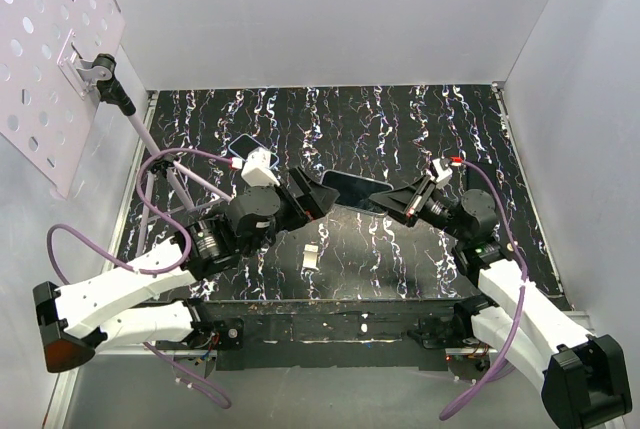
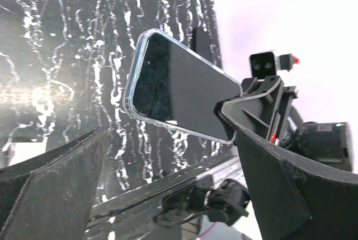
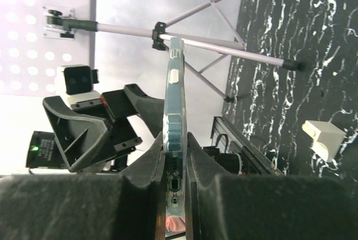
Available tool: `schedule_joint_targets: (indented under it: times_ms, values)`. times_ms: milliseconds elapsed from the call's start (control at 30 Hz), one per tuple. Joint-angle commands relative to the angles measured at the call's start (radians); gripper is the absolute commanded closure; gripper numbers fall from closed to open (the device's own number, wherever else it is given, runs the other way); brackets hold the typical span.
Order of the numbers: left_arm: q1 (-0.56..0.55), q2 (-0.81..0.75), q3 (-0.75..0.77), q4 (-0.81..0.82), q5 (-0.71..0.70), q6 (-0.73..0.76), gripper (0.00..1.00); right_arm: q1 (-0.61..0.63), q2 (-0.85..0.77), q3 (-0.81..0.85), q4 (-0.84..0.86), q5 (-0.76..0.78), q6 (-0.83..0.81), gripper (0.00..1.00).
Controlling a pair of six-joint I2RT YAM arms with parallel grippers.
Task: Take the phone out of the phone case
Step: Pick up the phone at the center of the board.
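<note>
A dark phone in a clear case is held above the black marbled table, between the two arms. My right gripper is shut on its right end. In the right wrist view the phone in its case shows edge-on, its port end pinched between my right gripper's pads. My left gripper is open at the phone's left end. In the left wrist view its fingers stand wide apart with the phone's screen beyond and between them, apart from both. The phone sits fully inside the case.
A small white block lies on the table near the front edge, also in the right wrist view. A dark flat rounded object lies behind the left wrist. A perforated white panel on a tripod stands at the far left. White walls enclose the table.
</note>
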State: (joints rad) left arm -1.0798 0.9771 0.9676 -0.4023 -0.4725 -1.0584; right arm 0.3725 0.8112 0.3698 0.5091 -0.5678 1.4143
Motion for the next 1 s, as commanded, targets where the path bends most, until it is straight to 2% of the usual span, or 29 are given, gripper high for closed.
schedule_joint_targets:
  times_ms: [0,67,133,367,467,567,700,800,933,967]
  values:
    - [0.021,-0.021,-0.041,0.200,0.074,-0.068,0.02,0.003,-0.024,0.006,0.201,0.020,0.086,0.99]
    - [0.032,-0.014,-0.053,0.223,0.086,-0.092,0.09,0.006,-0.020,-0.006,0.248,0.013,0.109,0.99]
    - [0.044,-0.009,-0.088,0.316,0.118,-0.098,0.20,0.009,-0.009,-0.029,0.324,0.009,0.141,0.99]
    - [0.069,0.003,-0.179,0.552,0.170,-0.103,0.38,0.016,0.028,-0.091,0.515,-0.001,0.230,0.99]
    - [0.081,0.018,-0.182,0.582,0.187,-0.078,0.49,0.023,0.046,-0.115,0.603,-0.001,0.264,0.99]
    - [0.087,0.029,-0.196,0.617,0.193,-0.092,0.51,0.028,0.054,-0.124,0.652,-0.003,0.288,0.99]
    - [0.107,0.051,-0.216,0.715,0.232,-0.089,0.62,0.034,0.049,-0.126,0.651,-0.020,0.301,0.99]
    - [0.116,0.066,-0.211,0.747,0.248,-0.087,0.82,0.039,0.045,-0.131,0.644,-0.037,0.299,0.99]
    - [0.121,0.078,-0.207,0.769,0.262,-0.063,0.87,0.042,0.031,-0.140,0.629,-0.067,0.282,0.99]
    - [0.126,0.081,-0.210,0.776,0.268,-0.060,0.96,0.046,0.031,-0.132,0.603,-0.090,0.266,0.97]
